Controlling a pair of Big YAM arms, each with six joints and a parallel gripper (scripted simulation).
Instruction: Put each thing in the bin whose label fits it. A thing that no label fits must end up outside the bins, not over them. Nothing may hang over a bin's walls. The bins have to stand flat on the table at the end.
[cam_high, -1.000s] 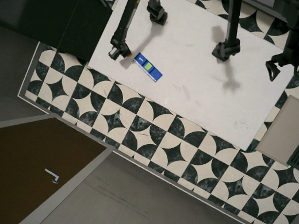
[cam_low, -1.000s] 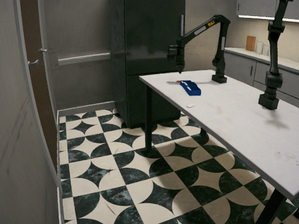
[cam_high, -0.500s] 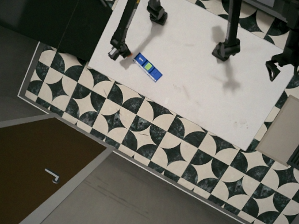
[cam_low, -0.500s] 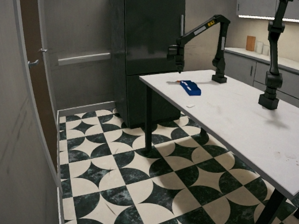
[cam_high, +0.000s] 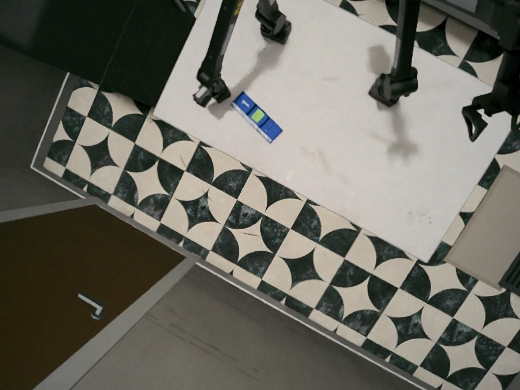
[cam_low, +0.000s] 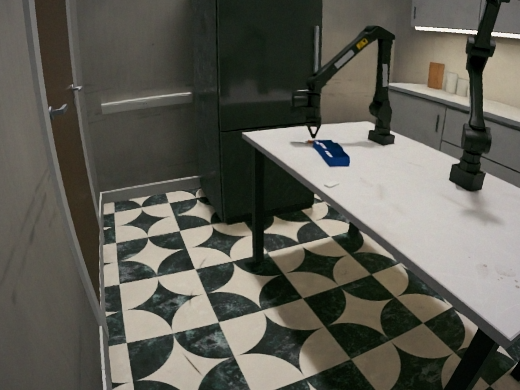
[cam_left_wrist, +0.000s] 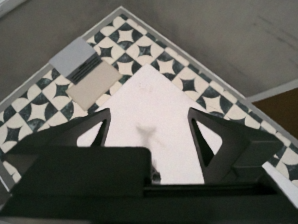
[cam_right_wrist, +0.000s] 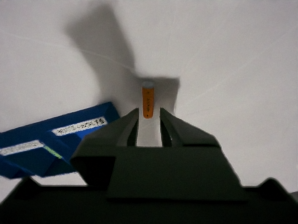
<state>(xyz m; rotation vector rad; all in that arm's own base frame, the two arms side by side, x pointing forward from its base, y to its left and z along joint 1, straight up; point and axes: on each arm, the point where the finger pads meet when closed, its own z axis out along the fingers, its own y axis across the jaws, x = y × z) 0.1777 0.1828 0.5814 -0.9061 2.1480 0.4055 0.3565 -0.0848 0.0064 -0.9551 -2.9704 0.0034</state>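
A small orange stick (cam_right_wrist: 147, 100) with one grey end lies on the white table (cam_high: 350, 150), just past the end of the blue bin row. The blue bin row (cam_high: 272, 131) (cam_low: 336, 156) (cam_right_wrist: 30, 160) has three compartments with white labels. One end compartment holds a small white thing (cam_high: 244, 102) and the middle one a green thing (cam_high: 258, 116). My right gripper (cam_high: 202, 97) (cam_low: 313, 134) (cam_right_wrist: 149, 112) is low over the table. Its fingers stand narrowly open on either side of the stick without clamping it. My left gripper (cam_high: 475, 125) (cam_left_wrist: 149, 111) is wide open and empty, high above the table's far end.
A small white piece (cam_high: 289, 175) (cam_low: 331, 184) lies on the table near its front edge, apart from the bins. Both arm bases (cam_high: 274, 25) (cam_high: 393, 87) stand on the table. A dark fridge (cam_low: 265, 75) stands behind the table's corner.
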